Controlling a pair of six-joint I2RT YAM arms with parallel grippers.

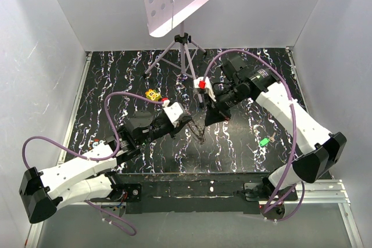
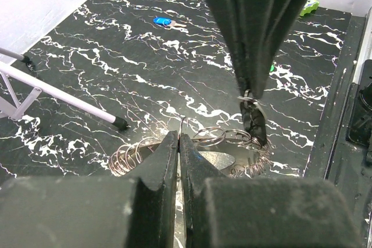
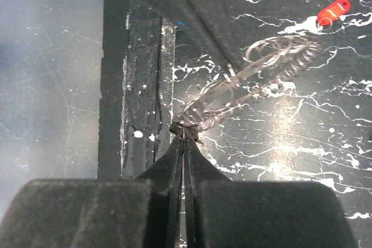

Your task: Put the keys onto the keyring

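The keyring (image 1: 199, 129), a grey-brown ring edged with wire loops, hangs well above the table between both grippers. My left gripper (image 1: 189, 122) is shut on a thin wire end of it (image 2: 179, 136); the ring (image 2: 229, 143) lies just beyond my fingers. My right gripper (image 1: 205, 120) comes down from above and is shut on a small black key (image 2: 254, 125) at the ring's right side, also seen at its fingertips (image 3: 185, 128) with the ring (image 3: 250, 79) behind. A blue key (image 2: 161, 21), a green key (image 1: 264, 141) and a red key (image 3: 333, 11) lie loose.
A music stand's tripod (image 1: 185, 50) stands at the back centre; one leg (image 2: 58, 98) reaches near the ring. A yellow spotted block (image 1: 153, 94) lies behind the left arm. The table's black front rail (image 3: 142, 85) is close to the arm bases. White walls close in three sides.
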